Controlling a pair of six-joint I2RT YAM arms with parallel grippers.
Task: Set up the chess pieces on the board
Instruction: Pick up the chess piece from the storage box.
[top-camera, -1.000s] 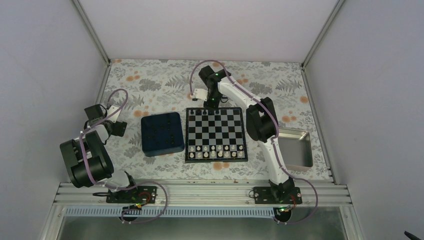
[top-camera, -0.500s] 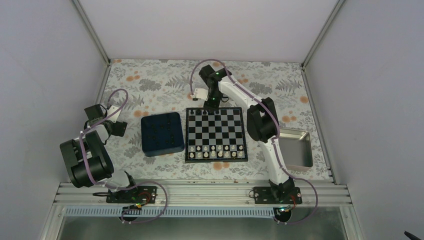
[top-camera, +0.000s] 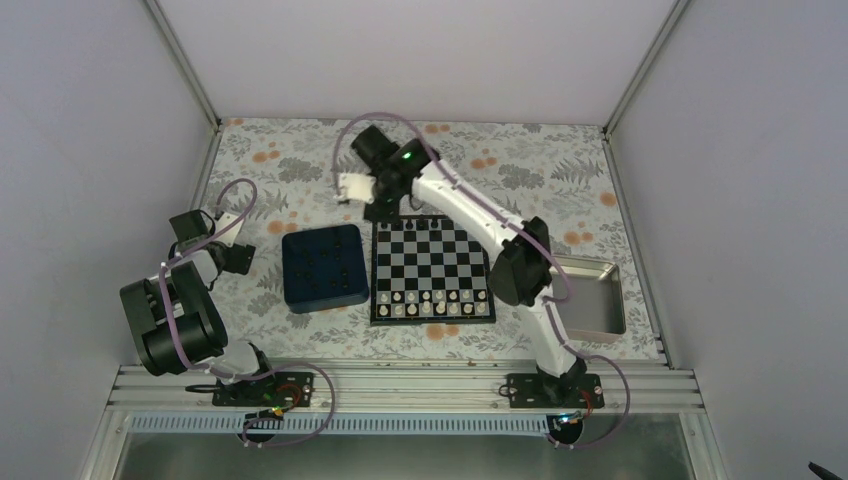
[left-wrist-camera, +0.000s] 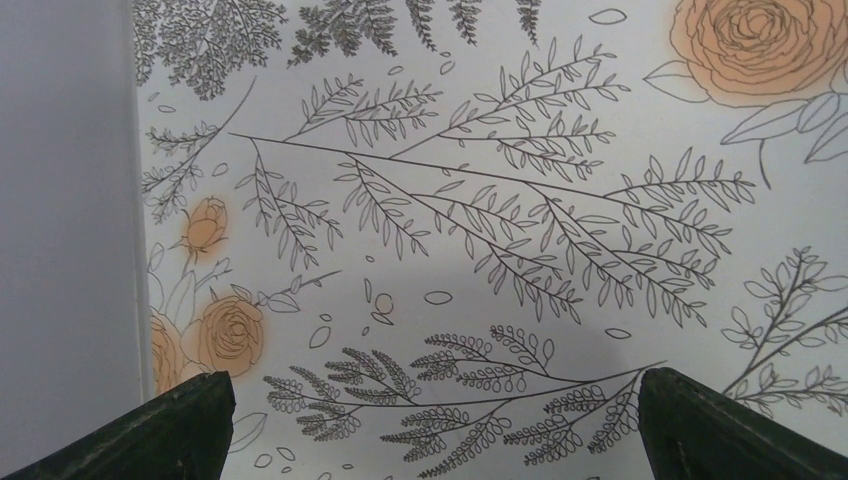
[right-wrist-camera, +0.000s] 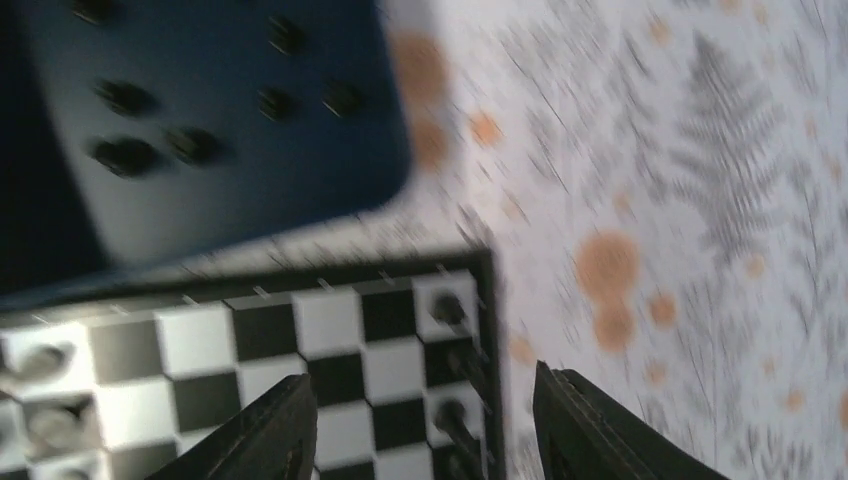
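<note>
The right gripper (top-camera: 378, 208) has swung left from the board (top-camera: 430, 268) toward the dark blue tray (top-camera: 322, 292), jaws parted and empty. Unplaced chess pieces (right-wrist-camera: 125, 152) lie in that tray; expect the next pick.

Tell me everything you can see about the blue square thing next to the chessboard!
The blue tray is a dark, matte-looking square with rounded corners. It lies flat on the flowered table, just left of the chessboard, so close that I cannot tell whether they touch. Several tiny black chess pieces lie scattered inside it. Nothing else touches it.
</note>
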